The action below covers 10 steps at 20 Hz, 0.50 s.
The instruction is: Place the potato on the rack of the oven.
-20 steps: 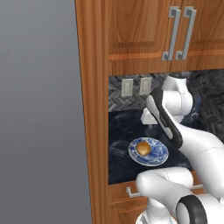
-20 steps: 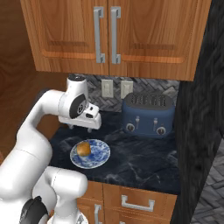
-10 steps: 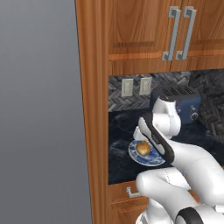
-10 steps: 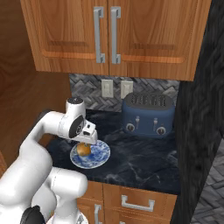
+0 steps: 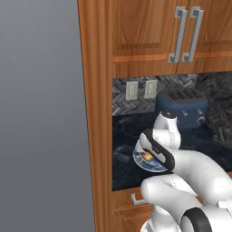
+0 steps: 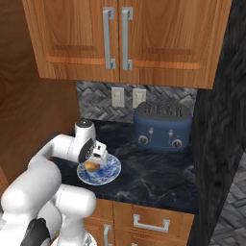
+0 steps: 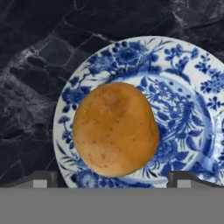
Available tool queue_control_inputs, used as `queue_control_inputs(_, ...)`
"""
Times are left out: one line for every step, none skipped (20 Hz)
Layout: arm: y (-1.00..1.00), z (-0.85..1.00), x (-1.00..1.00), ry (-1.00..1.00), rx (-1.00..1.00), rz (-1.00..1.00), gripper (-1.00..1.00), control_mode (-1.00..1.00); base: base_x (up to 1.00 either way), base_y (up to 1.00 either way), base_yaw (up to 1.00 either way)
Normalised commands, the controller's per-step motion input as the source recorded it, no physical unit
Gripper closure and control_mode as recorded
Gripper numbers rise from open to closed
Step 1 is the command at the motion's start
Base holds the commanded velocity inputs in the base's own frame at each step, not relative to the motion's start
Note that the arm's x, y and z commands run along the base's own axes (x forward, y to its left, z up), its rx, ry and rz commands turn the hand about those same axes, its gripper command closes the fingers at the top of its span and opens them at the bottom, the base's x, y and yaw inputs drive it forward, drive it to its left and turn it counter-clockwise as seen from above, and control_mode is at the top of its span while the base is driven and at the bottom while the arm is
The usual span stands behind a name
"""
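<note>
Claw over the plated potato

The two-finger dark-tipped claw [image 7: 112, 178] is spread wide, the rounded golden-brown potato [image 7: 115, 129] between its tips on the blue-and-white patterned plate [image 7: 192, 109].

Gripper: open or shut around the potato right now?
Open. In the hand view the gripper fingertips stand apart, flanking the potato lying on the plate.

Blue-and-white patterned plate [image 7: 183, 100] on dark marbled counter [image 6: 158, 173], near the front edge. Navy toaster [image 6: 163, 126] behind, against the herringbone backsplash [image 6: 96, 98], to the right of two wall outlets [image 6: 127, 98]. Wood cabinets [image 6: 125, 38] above with paired silver handles; drawers [image 6: 151, 222] beneath the counter.
</note>
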Motion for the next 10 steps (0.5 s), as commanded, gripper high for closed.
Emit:
queue_control_inputs(0.0,-0.32,0.48,0.0,0.0,0.0,-1.0,-1.0,0.0,0.0,0.0)
queue_control_inputs(0.0,-0.28,0.44,0.0,0.0,0.0,-1.0,-1.0,0.0,0.0,0.0)
queue_control_inputs(0.0,-0.24,0.42,0.0,0.0,0.0,-1.0,-1.0,0.0,0.0,0.0)
queue_control_inputs(0.0,-0.19,0.3,0.0,0.0,0.0,-1.0,-1.0,0.0,0.0,0.0)
queue_control_inputs(0.0,-0.14,0.24,0.0,0.0,0.0,-1.0,-1.0,0.0,0.0,0.0)
queue_control_inputs(0.0,-0.15,0.0,0.0,0.0,0.0,-1.0,-1.0,0.0,0.0,0.0)
queue_control_inputs(0.0,-0.16,0.0,0.0,0.0,0.0,-1.0,-1.0,0.0,0.0,0.0)
queue_control_inputs(0.0,-0.23,0.0,0.0,0.0,0.0,-1.0,-1.0,0.0,0.0,0.0)
queue_control_inputs(0.0,-0.22,0.01,0.01,0.0,0.0,-1.0,-1.0,0.0,0.0,0.0)
queue_control_inputs(0.0,-0.22,0.09,0.04,0.0,0.0,-1.0,-1.0,0.0,0.0,0.0)
